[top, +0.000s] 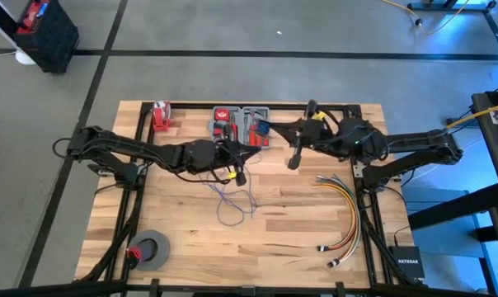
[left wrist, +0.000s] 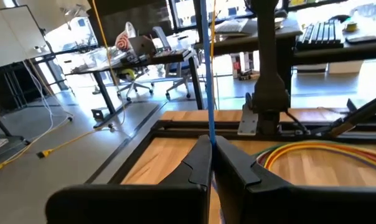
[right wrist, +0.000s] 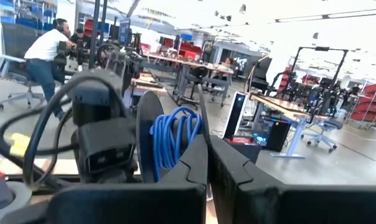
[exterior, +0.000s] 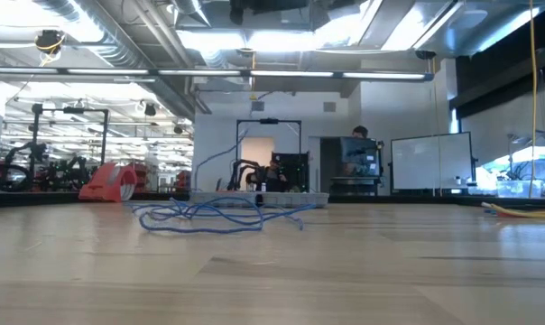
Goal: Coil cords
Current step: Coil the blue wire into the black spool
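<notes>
Blue and very thin, the long wire cord (top: 232,198) is lying in loose loops on the pale wooden bench (top: 191,247), near the middle. One strand is running up into the left gripper (left wrist: 211,144), whose fingers are pressed together on it. Farther back, the right gripper (right wrist: 206,146) is hanging above the bench; its fingers are pressed together too, beside a small blue coil (right wrist: 174,138). I think the winding should go slowly, with the strand kept tight, so the loops are not tangling.
</notes>
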Controlling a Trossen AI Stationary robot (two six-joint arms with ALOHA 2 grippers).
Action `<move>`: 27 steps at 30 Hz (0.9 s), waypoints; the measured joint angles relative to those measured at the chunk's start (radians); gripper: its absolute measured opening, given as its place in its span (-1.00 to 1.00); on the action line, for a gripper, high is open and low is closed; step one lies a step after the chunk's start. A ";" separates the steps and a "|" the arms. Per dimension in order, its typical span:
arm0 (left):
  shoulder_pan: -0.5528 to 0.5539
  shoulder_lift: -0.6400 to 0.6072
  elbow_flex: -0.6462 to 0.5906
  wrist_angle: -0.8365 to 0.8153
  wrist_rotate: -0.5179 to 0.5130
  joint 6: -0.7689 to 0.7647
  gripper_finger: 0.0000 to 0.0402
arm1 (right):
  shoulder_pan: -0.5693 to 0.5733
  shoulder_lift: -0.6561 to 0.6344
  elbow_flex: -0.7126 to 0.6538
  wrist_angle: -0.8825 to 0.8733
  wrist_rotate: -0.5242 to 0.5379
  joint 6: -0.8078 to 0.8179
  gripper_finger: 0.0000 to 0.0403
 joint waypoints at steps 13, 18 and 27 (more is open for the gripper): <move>0.000 0.002 -0.009 -0.064 -0.006 0.008 -0.97 | 0.000 -0.032 0.001 0.032 0.001 -0.022 -0.97; 0.003 -0.003 -0.009 -0.097 -0.018 0.008 -0.97 | 0.001 -0.053 0.002 0.018 -0.001 -0.023 -0.97; 0.009 -0.053 -0.015 -0.153 -0.182 0.069 -0.97 | 0.001 -0.062 0.012 -0.170 -0.028 -0.018 -0.97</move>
